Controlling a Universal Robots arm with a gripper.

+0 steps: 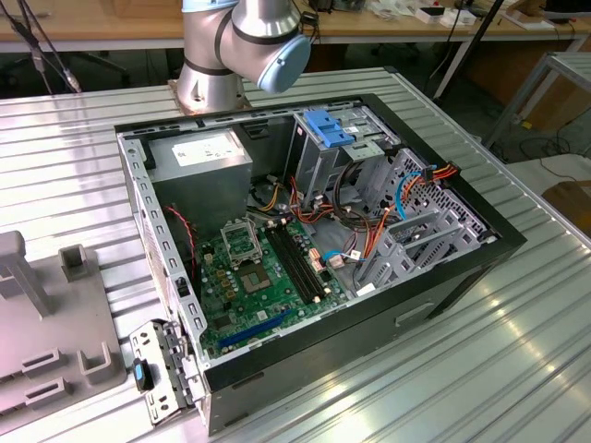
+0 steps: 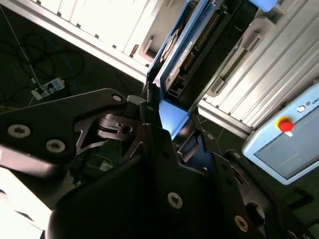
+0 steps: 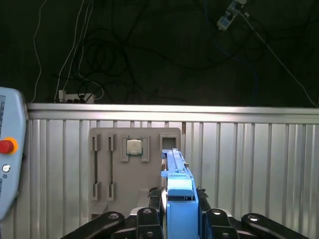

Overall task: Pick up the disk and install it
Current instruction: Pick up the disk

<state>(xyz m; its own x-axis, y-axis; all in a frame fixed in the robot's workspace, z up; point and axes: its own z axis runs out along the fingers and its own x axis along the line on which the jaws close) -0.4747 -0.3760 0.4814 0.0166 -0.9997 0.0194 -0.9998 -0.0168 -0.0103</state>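
— Item one: what is entered as the carrier?
— A ribbed metal worktop (image 1: pixel 517 369), recorded in the exterior view.
— What is listed directly on it?
— An open computer case (image 1: pixel 369 343), set at the middle. A grey holder fixture (image 1: pixel 55 323), placed at the edge on the exterior view's left. The arm's base (image 1: pixel 208 88), mounted by the far edge, just behind the case.

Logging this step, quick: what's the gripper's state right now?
The gripper is shut on the disk.
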